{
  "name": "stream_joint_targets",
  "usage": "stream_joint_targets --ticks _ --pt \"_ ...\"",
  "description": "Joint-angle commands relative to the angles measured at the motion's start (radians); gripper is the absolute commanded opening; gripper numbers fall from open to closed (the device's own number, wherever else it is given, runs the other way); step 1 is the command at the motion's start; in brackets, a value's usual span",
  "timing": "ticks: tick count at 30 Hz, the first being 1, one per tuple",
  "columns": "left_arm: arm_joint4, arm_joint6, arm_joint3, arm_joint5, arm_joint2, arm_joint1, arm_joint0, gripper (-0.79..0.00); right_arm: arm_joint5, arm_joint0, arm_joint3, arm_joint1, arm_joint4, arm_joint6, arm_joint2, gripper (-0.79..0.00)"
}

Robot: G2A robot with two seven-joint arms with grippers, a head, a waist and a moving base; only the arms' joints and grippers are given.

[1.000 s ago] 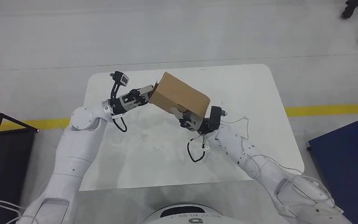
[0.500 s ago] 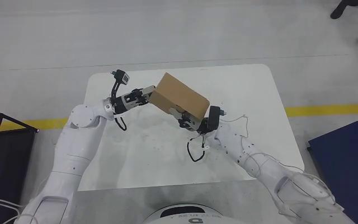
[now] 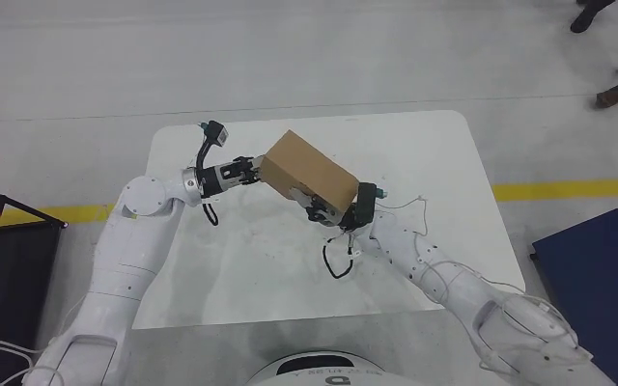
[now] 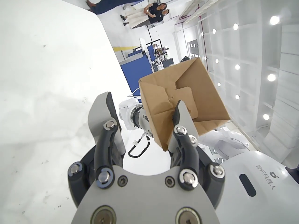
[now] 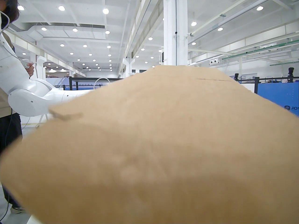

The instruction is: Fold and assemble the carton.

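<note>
White table (image 3: 425, 164). Brown carton (image 3: 307, 172) held tilted above its middle, folded end facing left gripper (image 4: 143, 101), whose jaws are apart, one finger touching the end flap. Right gripper (image 3: 315, 204) clamped on carton's lower edge.

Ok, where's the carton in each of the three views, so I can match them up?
Top view: carton mid-table, tilted, between both arms.
Left wrist view: just beyond the open left gripper, one fingertip at its flapped end.
Right wrist view: close up against the camera, hall ceiling behind.
Shared landmark: the white left arm at the carton's end.
</note>
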Motion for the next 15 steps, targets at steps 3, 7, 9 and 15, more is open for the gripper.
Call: stream_joint_targets --ticks 3,7,9,15 --pt "0.008 -0.002 -0.003 0.004 0.007 0.001 -0.003 -0.326 0.003 0.003 0.002 0.001 -0.002 -0.004 -0.007 -0.785" --pt "0.022 -0.004 -0.009 0.009 0.015 0.002 -0.004 -0.336 0.006 0.005 0.006 0.002 -0.005 -0.006 -0.014 -0.785" --pt "0.023 -0.003 -0.014 0.009 0.02 0.002 -0.002 -0.336 0.007 0.007 0.008 0.002 -0.008 -0.007 -0.017 -0.785" --pt "0.031 0.006 -0.024 0.007 0.032 0.003 -0.001 -0.32 0.012 0.009 0.012 0.003 -0.011 -0.013 -0.025 -0.785"
